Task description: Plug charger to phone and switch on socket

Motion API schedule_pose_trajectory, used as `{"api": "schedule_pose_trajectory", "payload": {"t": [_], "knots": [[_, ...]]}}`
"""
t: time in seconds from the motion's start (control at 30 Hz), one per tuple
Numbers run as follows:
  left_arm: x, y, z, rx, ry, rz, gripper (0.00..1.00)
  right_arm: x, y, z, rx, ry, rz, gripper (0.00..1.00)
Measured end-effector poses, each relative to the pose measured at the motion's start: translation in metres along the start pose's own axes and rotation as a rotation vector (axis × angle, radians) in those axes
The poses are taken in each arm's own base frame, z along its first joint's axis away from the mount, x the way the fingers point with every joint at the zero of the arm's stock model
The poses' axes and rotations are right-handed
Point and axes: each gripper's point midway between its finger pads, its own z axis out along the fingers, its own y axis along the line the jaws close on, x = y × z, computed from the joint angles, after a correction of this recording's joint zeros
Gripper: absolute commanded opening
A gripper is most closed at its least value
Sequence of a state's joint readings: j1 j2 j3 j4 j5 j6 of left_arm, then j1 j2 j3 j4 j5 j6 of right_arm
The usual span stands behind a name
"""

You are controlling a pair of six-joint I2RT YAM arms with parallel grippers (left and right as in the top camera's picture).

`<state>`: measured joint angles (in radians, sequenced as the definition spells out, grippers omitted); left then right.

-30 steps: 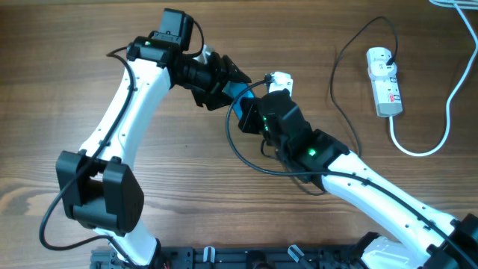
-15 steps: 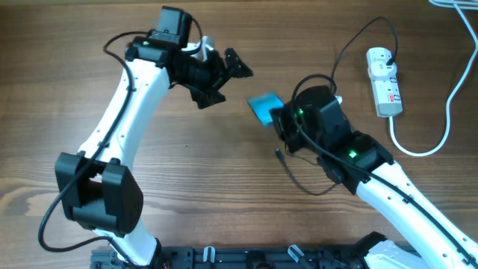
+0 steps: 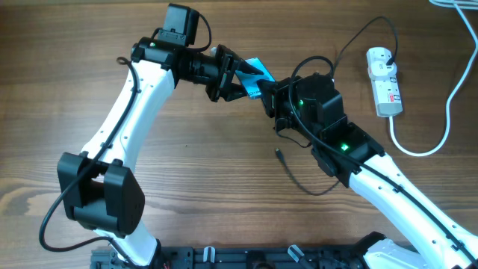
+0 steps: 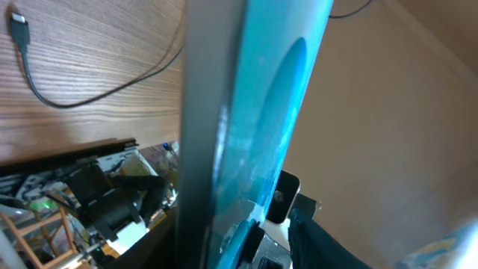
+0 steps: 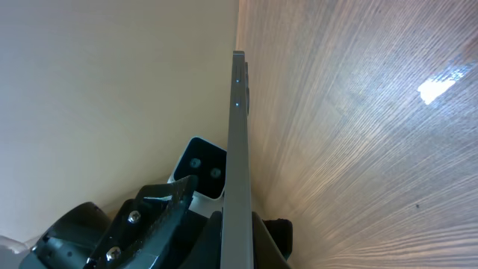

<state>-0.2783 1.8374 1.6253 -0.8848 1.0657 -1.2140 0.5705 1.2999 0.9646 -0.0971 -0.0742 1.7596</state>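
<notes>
Phone between left hand and right hand, charger near, socket apart

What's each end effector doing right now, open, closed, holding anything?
Left end effector: right at the phone, partly open, but whether it is closing cannot be told.
Right end effector: closed, holding the phone by its edge.

The right jaws have carried the phone up-left to meet the incoming left jaws.

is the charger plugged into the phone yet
Unplugged: the charger's plug tip lies on the table, apart from the phone.
</notes>
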Motion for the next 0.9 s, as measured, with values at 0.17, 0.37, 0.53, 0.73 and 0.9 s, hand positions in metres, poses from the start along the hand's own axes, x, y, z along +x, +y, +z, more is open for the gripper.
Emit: {"api": "schedule_pose_trajectory", "payload": {"t": [0.17,0.37,0.53,0.73,0.9], "knots": [[0.0,-0.004,-0.002,0.018,0.011,-0.036,0.38,-0.001,0.006,0.0,-0.024,0.002,0.01,0.04],[-0.011,-0.003,-0.002,0.006,-0.054,-0.048,0.41,0.007,0.007,0.001,-0.028,0.041,0.022,0.04],[-0.023,-0.009,-0.006,0.021,-0.118,0.015,0.19,0.006,0.013,0.001,-0.049,0.045,0.065,0.04],[-0.021,-0.015,-0.008,0.044,-0.107,0.046,0.04,0.005,0.017,0.0,-0.062,0.046,0.186,0.05],[-0.02,-0.018,-0.009,0.054,-0.106,0.031,0.04,0.003,0.02,0.0,-0.069,0.044,0.234,0.1]]}}
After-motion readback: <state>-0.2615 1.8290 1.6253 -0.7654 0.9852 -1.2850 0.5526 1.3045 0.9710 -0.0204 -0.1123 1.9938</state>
